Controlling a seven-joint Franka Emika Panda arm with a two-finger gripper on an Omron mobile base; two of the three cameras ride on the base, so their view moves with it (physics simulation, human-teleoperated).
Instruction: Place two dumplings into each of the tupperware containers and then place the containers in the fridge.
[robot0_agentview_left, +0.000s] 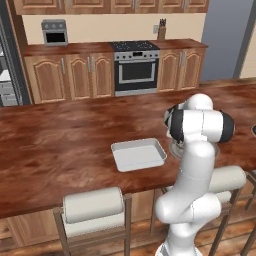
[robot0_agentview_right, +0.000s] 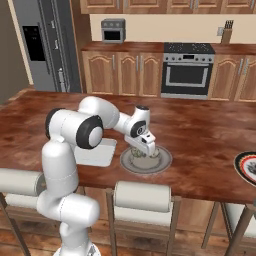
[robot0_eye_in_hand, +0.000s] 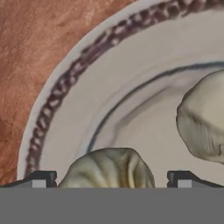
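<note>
My gripper (robot0_agentview_right: 144, 151) hangs low over a round grey plate (robot0_agentview_right: 162, 161) on the wooden island, jaws open. In the hand view a pale crimped dumpling (robot0_eye_in_hand: 107, 168) lies between the two dark fingertips (robot0_eye_in_hand: 41, 179), with space on each side, and a second dumpling (robot0_eye_in_hand: 203, 118) rests on the plate (robot0_eye_in_hand: 70, 118) to the right. The white-grey rectangular tupperware tray (robot0_agentview_left: 138, 154) lies empty on the island left of the plate; in the right base view the tray (robot0_agentview_right: 100, 154) is partly hidden by my arm. The dark grey fridge (robot0_agentview_right: 45, 45) stands at the back left.
A plate with a dark striped rim (robot0_agentview_right: 247, 167) sits at the island's right edge. Cushioned stools (robot0_agentview_right: 142, 196) line the near side of the island. The oven (robot0_agentview_left: 136, 70) and wooden cabinets run along the back wall.
</note>
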